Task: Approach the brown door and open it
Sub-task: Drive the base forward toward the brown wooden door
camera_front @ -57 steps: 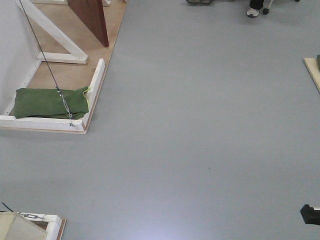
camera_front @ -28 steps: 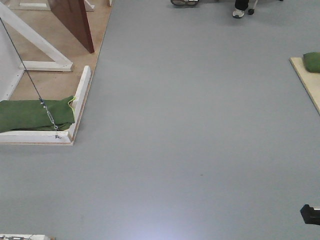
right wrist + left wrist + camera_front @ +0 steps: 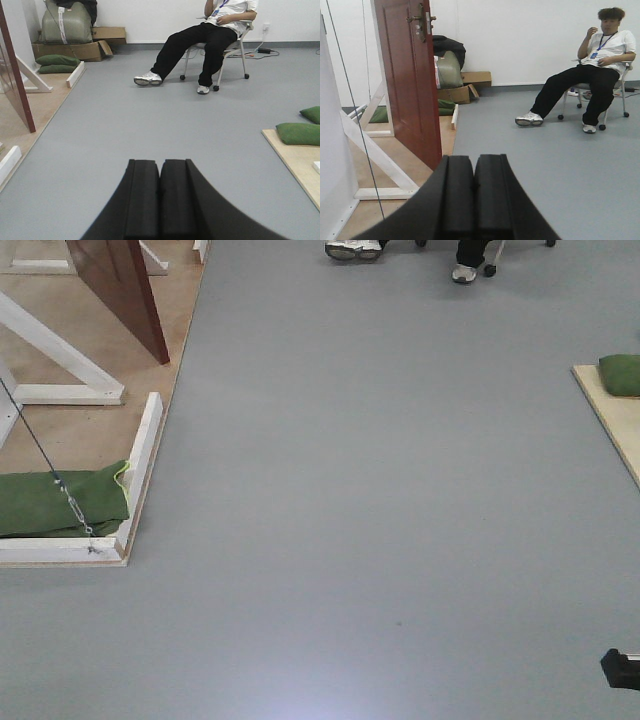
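The brown door (image 3: 410,85) is a glossy reddish-brown panel standing ajar at the left, with a brass lever handle (image 3: 419,20) near the top. Its lower edge shows in the front view (image 3: 120,290) at top left and as a sliver in the right wrist view (image 3: 12,85). My left gripper (image 3: 474,162) is shut and empty, well short of the door and to its right. My right gripper (image 3: 160,165) is shut and empty over the grey floor.
A white-framed wooden base (image 3: 140,455) holds the door, with white braces (image 3: 375,155), a green sandbag (image 3: 60,505) and a guy wire (image 3: 45,475). A person sits on a chair (image 3: 595,60) ahead. Boxes (image 3: 457,87) line the wall. Another platform with sandbags (image 3: 300,132) lies right.
The whole front view has shifted: the door's base and sandbag slid left and down, and the person's feet came further into view. Both grippers stay shut.
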`<state>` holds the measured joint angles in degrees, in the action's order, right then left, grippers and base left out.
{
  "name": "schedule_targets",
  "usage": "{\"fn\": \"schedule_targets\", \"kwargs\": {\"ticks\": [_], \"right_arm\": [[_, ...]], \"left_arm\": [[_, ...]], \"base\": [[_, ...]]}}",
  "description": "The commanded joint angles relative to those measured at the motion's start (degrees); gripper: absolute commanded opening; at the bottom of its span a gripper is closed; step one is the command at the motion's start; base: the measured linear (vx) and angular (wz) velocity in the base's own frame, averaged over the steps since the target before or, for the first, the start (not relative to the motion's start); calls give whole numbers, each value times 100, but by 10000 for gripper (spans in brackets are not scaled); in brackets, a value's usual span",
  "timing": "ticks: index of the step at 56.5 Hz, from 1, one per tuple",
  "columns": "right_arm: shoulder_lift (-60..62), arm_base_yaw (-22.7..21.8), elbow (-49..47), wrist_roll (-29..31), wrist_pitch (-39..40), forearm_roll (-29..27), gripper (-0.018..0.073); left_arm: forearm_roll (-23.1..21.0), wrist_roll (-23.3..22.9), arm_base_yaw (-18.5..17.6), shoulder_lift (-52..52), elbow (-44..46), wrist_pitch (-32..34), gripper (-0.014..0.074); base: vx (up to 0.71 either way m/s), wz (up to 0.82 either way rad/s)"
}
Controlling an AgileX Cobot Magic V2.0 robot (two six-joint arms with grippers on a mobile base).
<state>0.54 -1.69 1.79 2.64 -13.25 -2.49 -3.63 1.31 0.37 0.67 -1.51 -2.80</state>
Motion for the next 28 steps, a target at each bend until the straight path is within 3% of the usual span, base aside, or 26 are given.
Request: {"fn": "schedule_targets", "kwargs": {"ticks": [1,28], "right_arm": [[75,-7,30,31,453,15,0],[75,-7,30,31,453,15,0]], "left_arm": [[-1,-53,-30,77,100,471,-6],[-1,-53,-30,77,100,471,-6]], "base": [[24,0],[25,8]]}}
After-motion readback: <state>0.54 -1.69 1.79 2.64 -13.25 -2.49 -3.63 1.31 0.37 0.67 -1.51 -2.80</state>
